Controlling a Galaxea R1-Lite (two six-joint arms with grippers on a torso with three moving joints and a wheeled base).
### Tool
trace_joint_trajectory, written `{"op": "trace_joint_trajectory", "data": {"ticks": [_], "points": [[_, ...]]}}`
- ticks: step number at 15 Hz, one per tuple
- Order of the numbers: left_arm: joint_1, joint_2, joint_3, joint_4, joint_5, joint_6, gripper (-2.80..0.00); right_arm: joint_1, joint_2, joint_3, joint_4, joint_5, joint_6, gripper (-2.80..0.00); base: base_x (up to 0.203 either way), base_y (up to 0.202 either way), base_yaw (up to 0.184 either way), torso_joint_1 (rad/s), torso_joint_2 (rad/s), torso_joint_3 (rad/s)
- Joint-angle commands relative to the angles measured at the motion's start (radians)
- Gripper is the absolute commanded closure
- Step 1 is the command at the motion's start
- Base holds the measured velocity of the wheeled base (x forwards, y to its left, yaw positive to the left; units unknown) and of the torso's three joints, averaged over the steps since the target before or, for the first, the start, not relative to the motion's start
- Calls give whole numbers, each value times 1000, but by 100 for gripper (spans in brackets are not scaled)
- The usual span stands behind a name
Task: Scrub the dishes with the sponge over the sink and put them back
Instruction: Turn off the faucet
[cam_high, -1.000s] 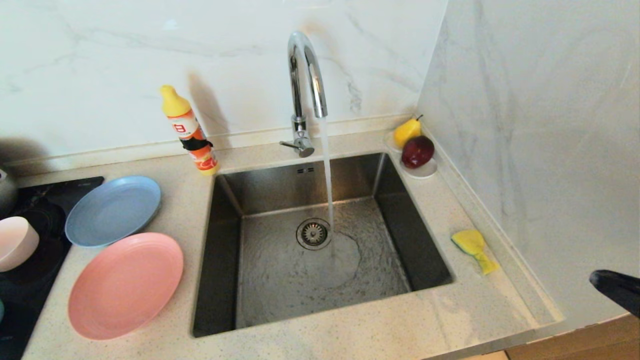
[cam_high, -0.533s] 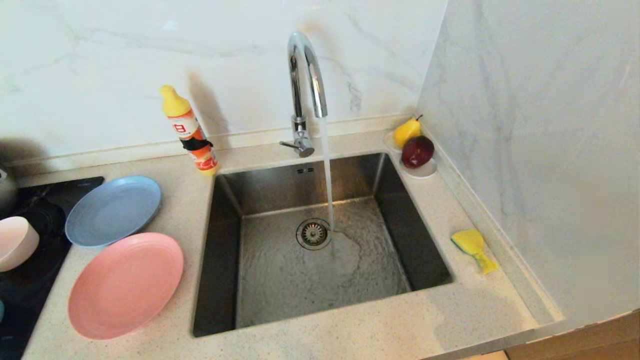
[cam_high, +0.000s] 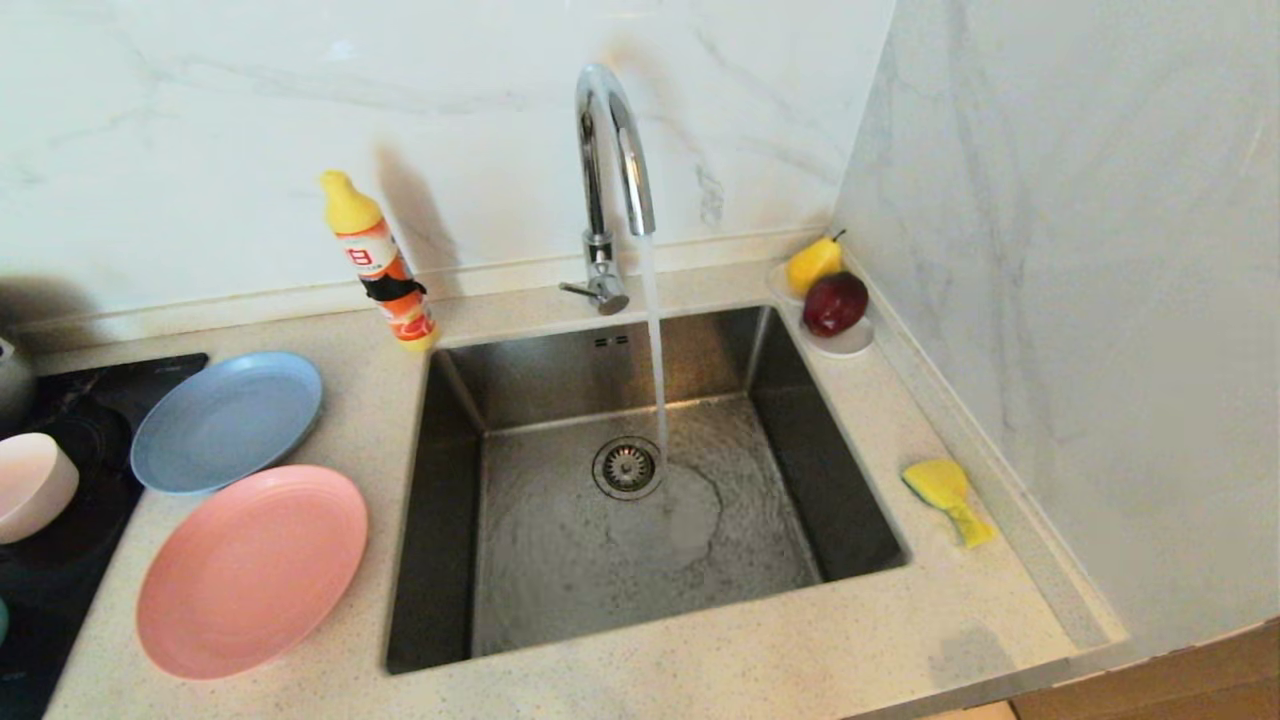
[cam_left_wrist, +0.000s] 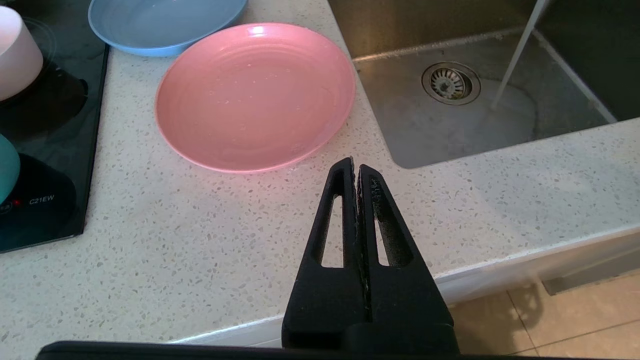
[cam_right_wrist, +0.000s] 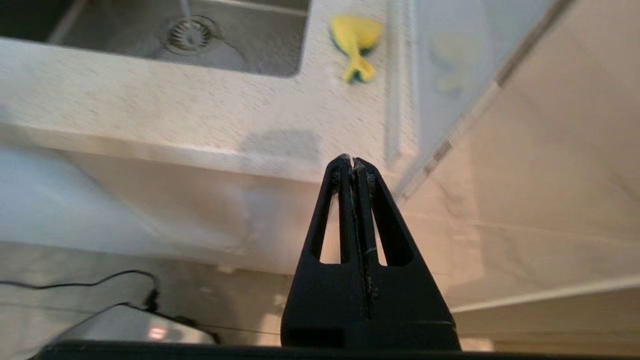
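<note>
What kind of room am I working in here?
Most likely a home kitchen corner. A steel sink is set into a speckled countertop under a running tap, a black cooktop sits to the left with plates beside it, and marble-look panels line the walls.

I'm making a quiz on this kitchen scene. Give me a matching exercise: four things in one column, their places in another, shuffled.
Things:
1. sponge
2. pink plate
3. soap bottle
4. red apple

Places:
A. on the small white saucer, back right corner
B. counter, right of the sink
C. counter, left of the sink, nearest the front
D. behind the sink's back left corner

Pairs: 1-B, 2-C, 3-D, 4-A
</note>
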Motion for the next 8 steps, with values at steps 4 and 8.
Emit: {"op": "trace_joint_trajectory", "data": {"ticks": [4,8], "points": [[0,0,5,0,0,0,0,3,-138,13,56,-148,-26,0,0,0,0,0,0,0],[0,0,3,0,0,0,0,3,-137,16,56,-146,23,0,0,0,0,0,0,0]]}}
